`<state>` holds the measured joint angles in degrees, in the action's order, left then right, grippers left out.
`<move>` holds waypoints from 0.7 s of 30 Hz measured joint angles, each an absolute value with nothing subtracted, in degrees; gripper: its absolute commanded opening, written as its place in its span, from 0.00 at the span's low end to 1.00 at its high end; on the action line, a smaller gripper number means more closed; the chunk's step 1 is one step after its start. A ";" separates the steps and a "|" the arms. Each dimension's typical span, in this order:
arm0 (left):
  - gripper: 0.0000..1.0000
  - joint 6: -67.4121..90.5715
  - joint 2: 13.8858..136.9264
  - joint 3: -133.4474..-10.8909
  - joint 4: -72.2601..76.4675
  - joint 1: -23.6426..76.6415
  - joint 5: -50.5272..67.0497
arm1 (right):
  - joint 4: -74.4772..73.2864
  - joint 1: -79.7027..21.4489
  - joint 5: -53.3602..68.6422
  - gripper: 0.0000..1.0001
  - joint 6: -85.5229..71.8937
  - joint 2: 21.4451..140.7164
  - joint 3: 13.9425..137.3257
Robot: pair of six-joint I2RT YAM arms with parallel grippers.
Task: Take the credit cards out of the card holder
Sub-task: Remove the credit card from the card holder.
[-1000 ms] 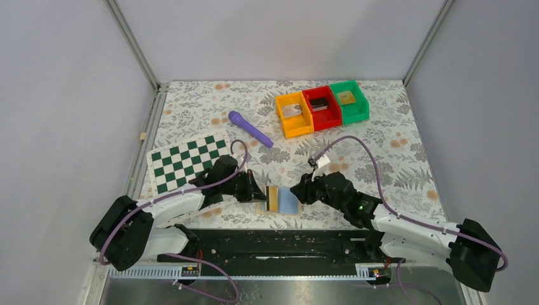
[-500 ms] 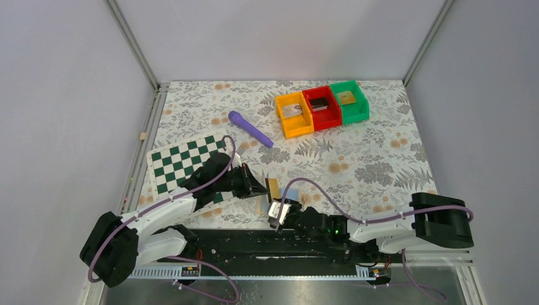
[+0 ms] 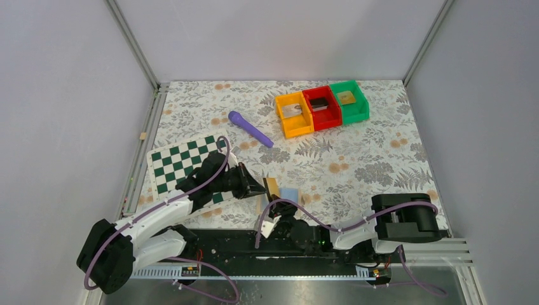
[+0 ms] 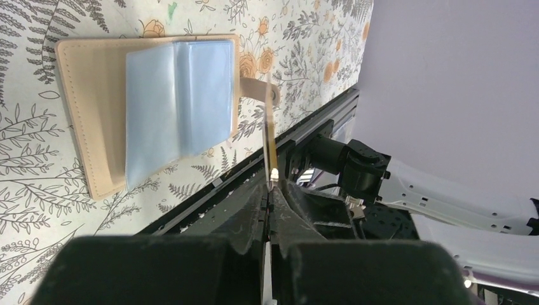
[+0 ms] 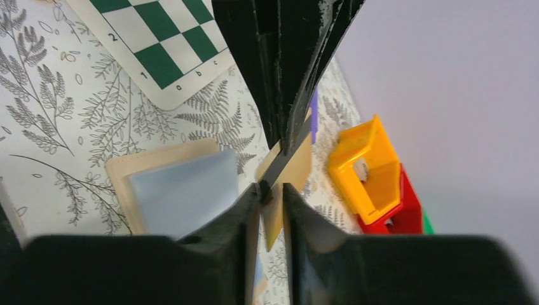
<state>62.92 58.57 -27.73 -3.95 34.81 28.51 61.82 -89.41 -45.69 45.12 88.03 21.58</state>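
Note:
The tan card holder (image 4: 86, 114) lies open on the floral mat, its light blue panels up. It also shows in the top view (image 3: 290, 194) and the right wrist view (image 5: 181, 184). My left gripper (image 3: 259, 188) is shut on a gold card (image 3: 272, 186), held on edge above the holder's left part and clear of its pockets. In the left wrist view the gripper (image 4: 272, 185) pinches the card (image 4: 269, 133) edge-on. My right gripper (image 3: 278, 208) reaches in to the card's near end. Its jaws (image 5: 272, 194) stand a narrow gap apart, with the card between them.
A green-and-white checkerboard (image 3: 184, 162) lies under the left arm. A purple handle-like thing (image 3: 250, 128) lies mid-table. Orange (image 3: 293, 114), red (image 3: 321, 107) and green (image 3: 349, 100) bins stand at the back, each holding a small item. The black base rail runs along the near edge.
My right arm has swung round from the holder's right side to the card's near end. My left gripper has moved slightly away from the holder with the card.

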 measured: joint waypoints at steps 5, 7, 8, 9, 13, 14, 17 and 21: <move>0.16 64.18 58.19 -27.73 -4.19 34.57 28.56 | 65.06 -90.32 -47.68 0.00 48.03 89.43 21.71; 0.31 64.18 58.00 -27.79 -4.19 34.52 28.60 | 65.54 -90.35 -48.10 0.00 47.94 89.41 21.71; 0.36 63.94 57.80 -27.88 -4.45 34.52 28.60 | 65.65 -90.35 -48.56 0.00 47.40 89.27 21.74; 0.38 63.48 57.52 -28.25 -5.15 34.44 28.58 | 64.86 -90.37 -49.04 0.00 46.28 88.77 21.80; 0.56 58.87 55.66 -32.03 -10.90 33.45 27.35 | 52.51 -89.65 -48.23 0.00 36.60 81.76 23.79; 0.59 56.86 54.76 -33.80 -13.10 33.04 26.20 | 48.27 -88.99 -46.50 0.00 32.77 78.52 24.53; 0.63 51.48 52.38 -39.07 -18.57 32.29 23.18 | 37.17 -82.61 -35.77 0.00 19.42 68.73 26.24; 0.65 44.25 49.36 -44.86 -23.64 31.73 19.97 | 26.24 -69.78 -21.02 0.00 1.23 57.28 27.27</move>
<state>44.25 49.36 -44.86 -23.64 31.73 19.97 26.24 -69.78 -21.02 1.23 57.28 27.27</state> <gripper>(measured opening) 0.632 0.019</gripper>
